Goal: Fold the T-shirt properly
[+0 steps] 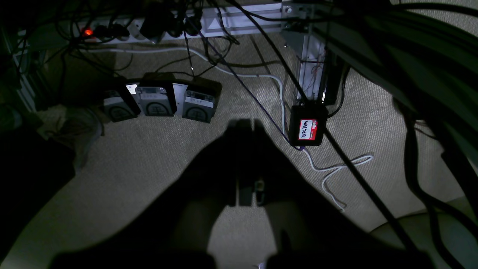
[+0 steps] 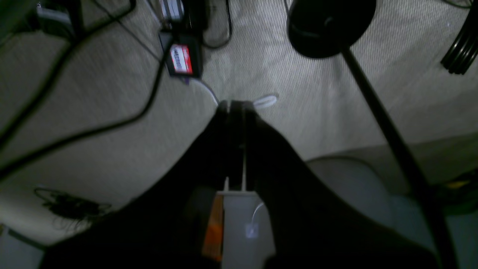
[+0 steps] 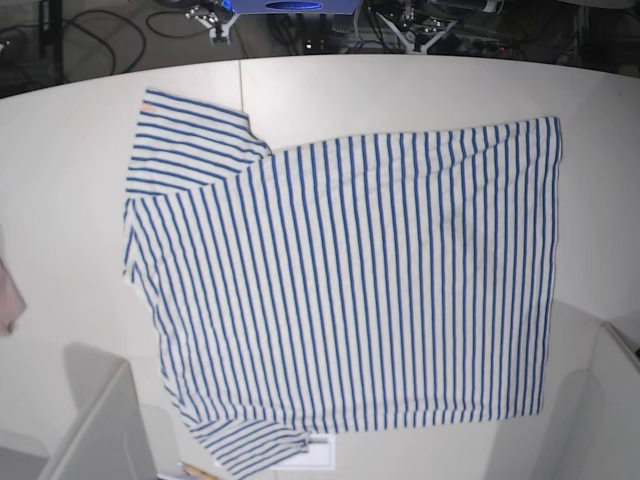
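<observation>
The T-shirt (image 3: 350, 290) lay spread flat across the middle of the white desk (image 3: 400, 90) in the base view, its blue stripes running from top to bottom of the frame. One short sleeve reached toward the upper left of the frame and the other toward the lower left, while the straight hem ran down the right side. A sliver of pinkish cloth (image 3: 8, 295) showed at the far left edge, well apart from the shirt. Neither arm touched the fabric in that view.

Both wrist views looked down at beige carpet (image 1: 149, 168) rather than at the desk. In the left wrist view the left end effector (image 1: 246, 125) appeared as a dark silhouette in the centre, its jaws pressed together and holding nothing. Beyond it, at centre right, sat a small black box with a red label (image 1: 308, 129), with a white cable (image 1: 336, 170) looping just below it; a power strip (image 1: 149, 26) lay along the top.

In the right wrist view the right end effector (image 2: 235, 106) was likewise closed and empty, pointing at the carpet. A dark round base with a pole (image 2: 330, 26) stood in the upper right.
</observation>
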You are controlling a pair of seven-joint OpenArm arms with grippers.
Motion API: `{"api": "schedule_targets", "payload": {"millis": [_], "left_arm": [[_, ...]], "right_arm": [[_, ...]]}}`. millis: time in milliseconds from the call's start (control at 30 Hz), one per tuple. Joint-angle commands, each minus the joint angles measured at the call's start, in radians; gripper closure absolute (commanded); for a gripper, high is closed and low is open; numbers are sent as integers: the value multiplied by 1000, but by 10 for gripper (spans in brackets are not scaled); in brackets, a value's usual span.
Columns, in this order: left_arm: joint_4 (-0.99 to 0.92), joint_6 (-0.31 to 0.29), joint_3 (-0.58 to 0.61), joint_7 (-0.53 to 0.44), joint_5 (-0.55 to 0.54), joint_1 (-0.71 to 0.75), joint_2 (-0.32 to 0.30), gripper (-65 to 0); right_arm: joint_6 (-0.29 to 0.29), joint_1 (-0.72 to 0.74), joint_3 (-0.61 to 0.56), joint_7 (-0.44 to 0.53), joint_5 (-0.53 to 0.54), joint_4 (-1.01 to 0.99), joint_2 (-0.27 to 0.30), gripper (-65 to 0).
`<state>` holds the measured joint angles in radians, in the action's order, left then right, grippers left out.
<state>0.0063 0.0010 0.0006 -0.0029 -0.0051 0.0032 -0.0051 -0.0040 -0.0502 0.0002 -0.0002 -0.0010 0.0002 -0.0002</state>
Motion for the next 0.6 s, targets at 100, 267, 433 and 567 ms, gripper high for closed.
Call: {"api": "schedule_targets", "payload": {"millis": [100, 267, 433, 567], "left_arm": [[-4, 7, -1, 7, -2, 4, 1, -142], [-2, 11, -3, 7, -2, 19, 1, -265], [-6, 11, -3, 7, -3, 19, 0, 0], [-6, 11, -3, 8, -3, 19, -2, 0]], "right_arm": [[-3, 2, 2, -2, 2, 2, 4, 0], [-3, 0, -1, -1, -1, 2, 4, 0], [-3, -3, -1, -1, -1, 2, 7, 0], [-3, -4, -2, -4, -3, 2, 7, 0]]}}
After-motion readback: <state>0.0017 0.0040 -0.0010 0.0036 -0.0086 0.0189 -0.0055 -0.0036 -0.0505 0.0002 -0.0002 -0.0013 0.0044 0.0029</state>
